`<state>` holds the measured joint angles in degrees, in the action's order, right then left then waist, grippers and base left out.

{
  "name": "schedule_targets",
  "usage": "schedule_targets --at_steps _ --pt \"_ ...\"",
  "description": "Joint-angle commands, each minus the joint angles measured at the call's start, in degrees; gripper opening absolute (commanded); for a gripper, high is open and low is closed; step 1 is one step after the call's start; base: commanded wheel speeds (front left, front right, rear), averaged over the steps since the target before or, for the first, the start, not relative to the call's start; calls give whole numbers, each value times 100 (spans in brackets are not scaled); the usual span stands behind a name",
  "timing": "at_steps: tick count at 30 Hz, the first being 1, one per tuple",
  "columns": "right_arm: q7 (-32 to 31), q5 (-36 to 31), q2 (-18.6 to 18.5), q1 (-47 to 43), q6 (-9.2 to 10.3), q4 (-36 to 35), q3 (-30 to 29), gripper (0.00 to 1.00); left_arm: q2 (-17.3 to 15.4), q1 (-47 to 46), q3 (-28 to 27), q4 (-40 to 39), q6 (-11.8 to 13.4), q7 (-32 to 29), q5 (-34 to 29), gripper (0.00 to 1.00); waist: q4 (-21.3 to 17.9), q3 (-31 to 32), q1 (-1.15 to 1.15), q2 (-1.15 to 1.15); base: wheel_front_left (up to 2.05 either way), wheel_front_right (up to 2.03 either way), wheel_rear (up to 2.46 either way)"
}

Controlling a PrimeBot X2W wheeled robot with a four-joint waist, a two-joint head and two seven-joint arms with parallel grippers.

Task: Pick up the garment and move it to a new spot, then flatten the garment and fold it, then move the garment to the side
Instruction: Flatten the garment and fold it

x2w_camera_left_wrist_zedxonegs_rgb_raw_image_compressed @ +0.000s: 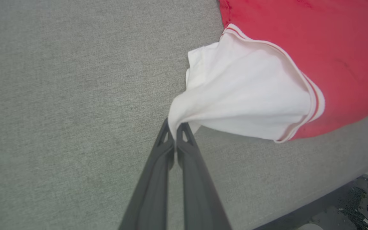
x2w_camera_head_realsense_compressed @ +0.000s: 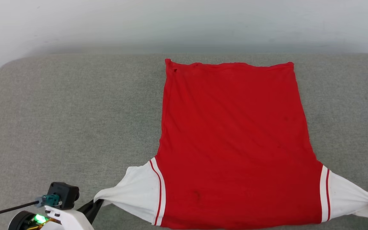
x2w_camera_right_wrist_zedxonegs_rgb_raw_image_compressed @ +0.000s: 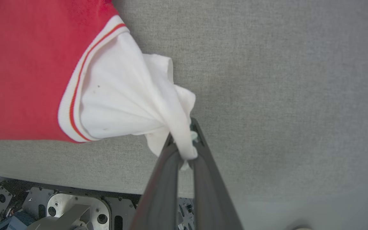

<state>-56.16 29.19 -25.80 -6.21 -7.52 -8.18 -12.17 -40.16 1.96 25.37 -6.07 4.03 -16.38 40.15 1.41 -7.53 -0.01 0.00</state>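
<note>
The left fingers [x2w_camera_left_wrist_zedxonegs_rgb_raw_image_compressed: 158, 169] are pressed together on the gathered tip of a white sleeve [x2w_camera_left_wrist_zedxonegs_rgb_raw_image_compressed: 235, 99], pulling it out to a point. In the head view they sit at the lower left of the frame, beside a pale wrist housing [x2w_camera_head_realsense_compressed: 72, 220] with a small green light [x2w_camera_head_realsense_compressed: 38, 218] and a black block [x2w_camera_head_realsense_compressed: 63, 193] above it. To the right of them the garment [x2w_camera_head_realsense_compressed: 235, 143] lies spread flat on the grey fabric counter [x2w_camera_head_realsense_compressed: 69, 121], right of centre in the frame. Its plain red body runs up to a straight hem near the top, and its shoulders sit at the bottom edge. No lettering is visible on the side facing up. Red-and-white striped trim marks where each sleeve joins the body. At the far lower right the right fingers [x2w_camera_right_wrist_zedxonegs_rgb_raw_image_compressed: 209, 179] are clamped on the bunched end of the other white sleeve [x2w_camera_right_wrist_zedxonegs_rgb_raw_image_compressed: 120, 95], which is likewise drawn out sideways. A pale wall [x2w_camera_head_realsense_compressed: 184, 22] rises behind the counter.
</note>
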Motion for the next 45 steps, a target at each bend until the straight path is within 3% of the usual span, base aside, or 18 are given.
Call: schedule_targets --at_steps 1,6,14,22,32,39,45 --pt "28 -34 -46 76 6 -72 35 100 16 -74 -7 -42 -26 33 9 0 18 -27 1 0 0 0 0" --pt "66 89 -127 440 5 -310 112 100 16 -79 -14 -408 -72 -24 115 0 127 -176 1 0 0 0 0" --pt "-264 255 -221 1767 5 -342 157 100 -199 140 -3 -1534 124 -272 66 0 534 -791 1 0 0 0 0" --pt "-894 -59 -291 3835 5 616 162 100 -171 -3 176 -2309 115 -433 -56 0 1159 -1799 1 0 0 0 0" --pt "-1525 -1185 -419 5855 5 1902 -121 100 164 -552 495 -2629 -94 -364 -342 0 1904 -2686 1 0 0 0 0" --pt "-1630 -1839 -470 6431 5 2434 -335 100 320 -836 514 -2509 -206 -232 -372 0 2217 -2964 1 0 0 0 0" --pt "-1631 -2155 -290 6286 5 2802 -577 100 424 -948 561 -2388 -291 -94 -382 0 2311 -3064 1 0 0 0 0"
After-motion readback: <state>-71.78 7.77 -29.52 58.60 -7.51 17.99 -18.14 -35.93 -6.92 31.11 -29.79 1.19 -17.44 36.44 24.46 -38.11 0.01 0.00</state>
